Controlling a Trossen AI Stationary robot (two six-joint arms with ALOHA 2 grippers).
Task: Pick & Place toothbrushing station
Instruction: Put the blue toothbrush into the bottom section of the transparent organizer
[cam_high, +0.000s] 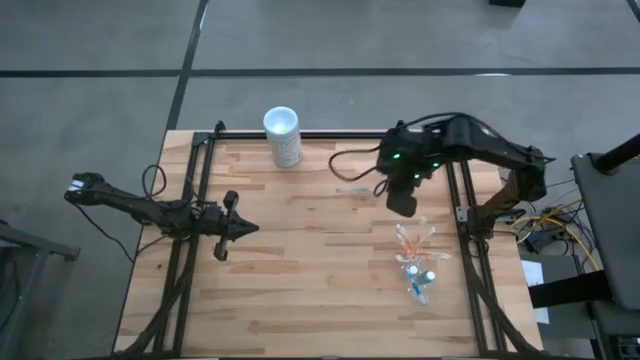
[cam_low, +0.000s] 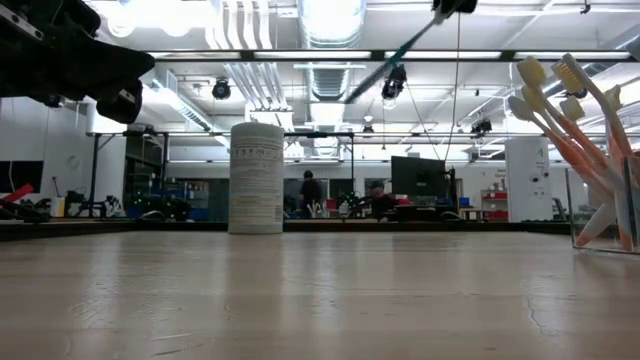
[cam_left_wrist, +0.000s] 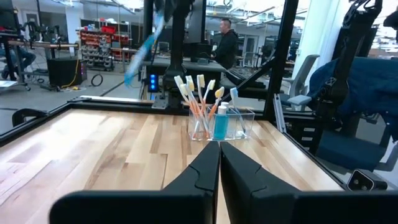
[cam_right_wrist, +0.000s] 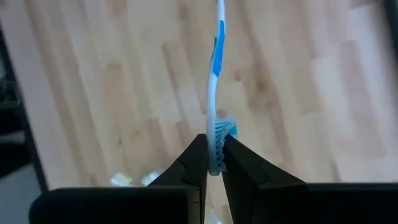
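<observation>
The right gripper (cam_right_wrist: 213, 163) hangs above the table (cam_high: 300, 250), its fingers pinched on the bristle head of a blue-and-white toothbrush (cam_right_wrist: 216, 68), whose handle juts far out ahead of the fingertips. The clear cup (cam_left_wrist: 231, 124) with the orange-and-white brushes (cam_left_wrist: 198, 99) stands on the wood, below and a little off to one side of those fingers. With so short a hold at the very end, the brush could pivot or slip, and its long free handle might knock the standing brushes or tip the cup. The left gripper (cam_left_wrist: 219, 163) waits with its fingers closed on nothing, the cup well ahead of them.
</observation>
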